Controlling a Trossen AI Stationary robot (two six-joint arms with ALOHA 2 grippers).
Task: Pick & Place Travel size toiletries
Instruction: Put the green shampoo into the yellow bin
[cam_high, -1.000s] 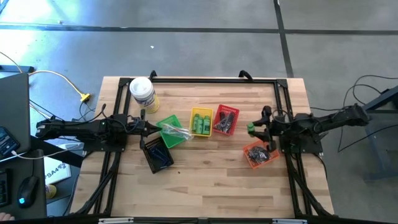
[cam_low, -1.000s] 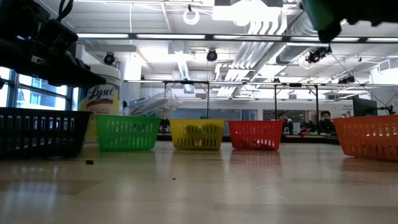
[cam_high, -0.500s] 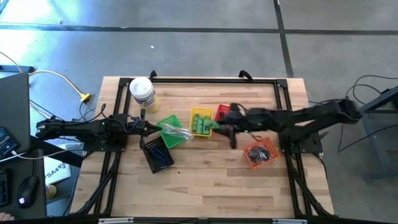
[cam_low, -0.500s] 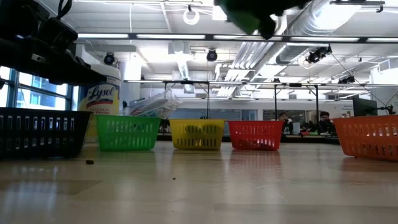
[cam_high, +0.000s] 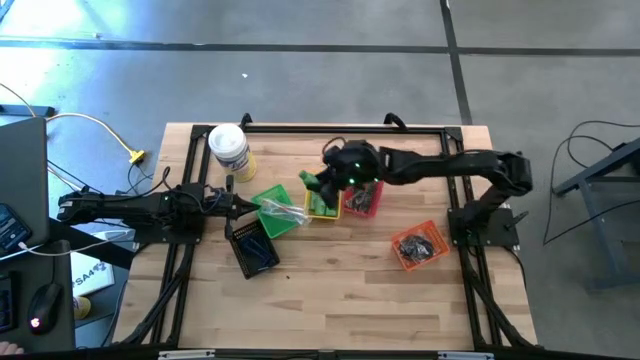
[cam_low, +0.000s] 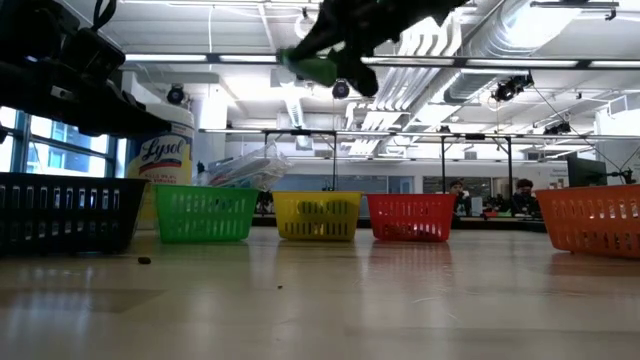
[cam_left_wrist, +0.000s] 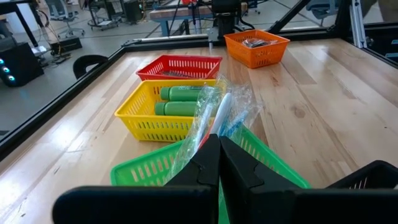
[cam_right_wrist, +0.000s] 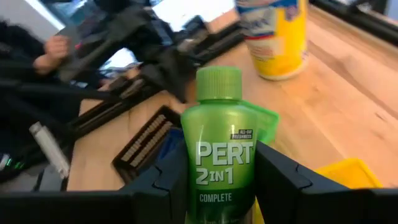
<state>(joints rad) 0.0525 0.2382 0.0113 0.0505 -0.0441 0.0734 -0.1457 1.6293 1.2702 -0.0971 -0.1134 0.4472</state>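
1. Right gripper (cam_high: 318, 183) is clamped on a green mini bottle (cam_right_wrist: 219, 163), held in the air above the yellow basket (cam_high: 322, 196); a second ago it was beside the orange basket (cam_high: 417, 245).
2. Left gripper (cam_left_wrist: 219, 163), fingers pressed together, rests unmoved by the green basket (cam_high: 277, 210).
3. Five baskets: black (cam_high: 253, 246), green, yellow, red (cam_high: 364, 196), orange.
4. One white canister (cam_high: 229, 151).
5. Two bottles visible in the yellow basket.

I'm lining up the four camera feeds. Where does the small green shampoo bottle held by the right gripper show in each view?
High view: green shampoo bottle over the yellow basket.
Low view: near the top, above that basket.
Left wrist view: not in it; basket shows.
Right wrist view: centre; yellow corner.
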